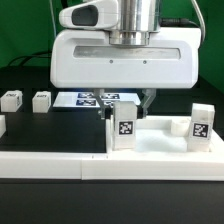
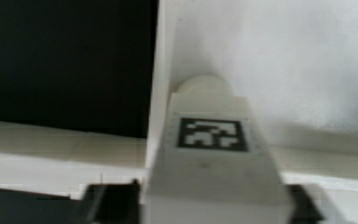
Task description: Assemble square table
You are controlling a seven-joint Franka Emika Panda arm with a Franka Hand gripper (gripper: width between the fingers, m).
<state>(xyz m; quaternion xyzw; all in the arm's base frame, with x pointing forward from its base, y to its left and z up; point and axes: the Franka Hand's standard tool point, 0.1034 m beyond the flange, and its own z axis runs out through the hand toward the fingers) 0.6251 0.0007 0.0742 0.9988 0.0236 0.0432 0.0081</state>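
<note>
Legs are lying loose at the exterior view's left: the far-left leg (image 1: 10, 99) and the second leg (image 1: 41, 99) are sitting near each other on the black table (image 1: 50, 135), well apart from the gripper. Just to their right, the marker board (image 1: 88, 99) is lying flat on the table, partly hidden behind the arm.

At the centre, the gripper (image 1: 125, 112) is hanging down from above with its broad white body filling the upper part of the view. The middle leg (image 1: 123, 128) is standing upright directly beneath it, between the two fingers, with its tag facing the camera. This leg is resting at the left corner of the square slab (image 1: 165, 142), which is lying flat and stretching away toward the exterior view's right. Farther right, the right leg (image 1: 200, 124) is standing upright on the slab, well apart from the gripper. A low white wall (image 1: 40, 166) is running along the front of the table.

In the wrist view, the gripper (image 2: 208, 200) is showing its dark fingers (image 2: 105, 202) close on either side of the middle leg (image 2: 211, 135), the jaws narrowed about it; whether the fingers are actually pressing on it cannot be told. The slab (image 2: 282, 60) is spreading pale behind the leg.
</note>
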